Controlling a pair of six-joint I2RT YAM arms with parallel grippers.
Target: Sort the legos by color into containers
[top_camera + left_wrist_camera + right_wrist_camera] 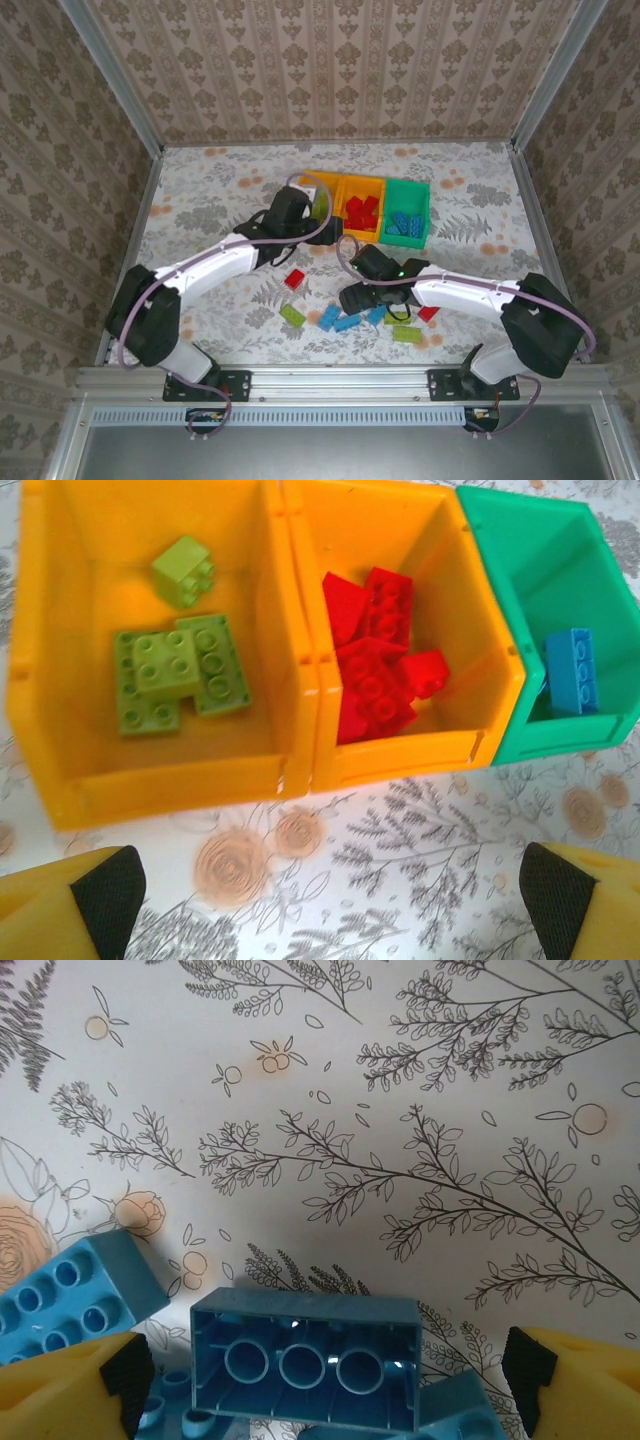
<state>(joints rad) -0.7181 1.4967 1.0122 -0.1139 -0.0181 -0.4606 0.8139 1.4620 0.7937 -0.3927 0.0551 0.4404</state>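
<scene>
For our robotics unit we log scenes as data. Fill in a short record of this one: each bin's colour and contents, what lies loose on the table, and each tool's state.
Left bin: orange-yellow, holds lime green bricks
Middle bin: orange-yellow, holds red bricks
Right bin: green, holds blue bricks
Table: loose bricks in red, lime and blue, in front of the bins
Left tool: open, empty, facing the bins
Right tool: open, either side of a blue brick with its hollow underside toward the camera

Containers [408,183] in row, loose legos [293,314], seemingly under right tool [362,296]
</scene>
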